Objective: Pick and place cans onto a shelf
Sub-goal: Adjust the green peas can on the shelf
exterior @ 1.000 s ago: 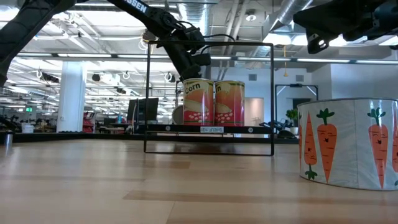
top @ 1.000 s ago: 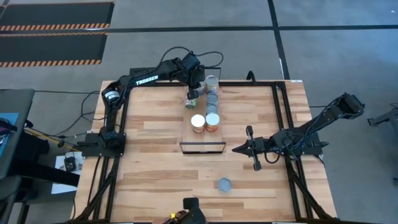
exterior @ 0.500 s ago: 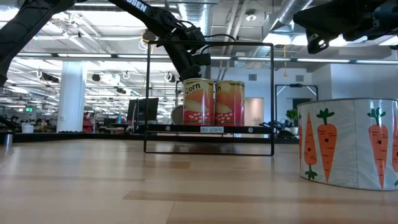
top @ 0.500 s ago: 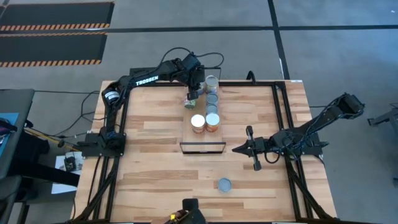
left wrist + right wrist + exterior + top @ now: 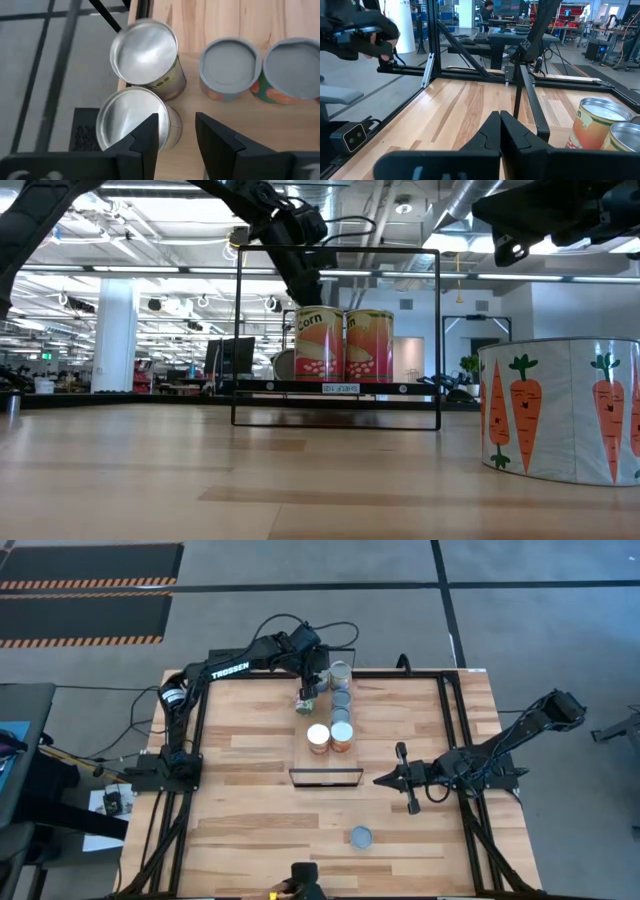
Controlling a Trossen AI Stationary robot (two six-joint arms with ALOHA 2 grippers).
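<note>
Grey-topped cans [image 5: 230, 67] just beside open left gripper [image 5: 176, 131]

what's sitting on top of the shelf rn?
On the shelf, the high view shows two pale-topped cans side by side, with grey-topped cans lined up behind. The low view shows mostly the front two; they hide most of the rest.

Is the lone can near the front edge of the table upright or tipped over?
Upright: the lone can shows a round top from above; the carrot label stands vertical in the low view.

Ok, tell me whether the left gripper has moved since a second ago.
Yes. In the low view the left gripper has risen, now clear above the corn can on the shelf.
</note>
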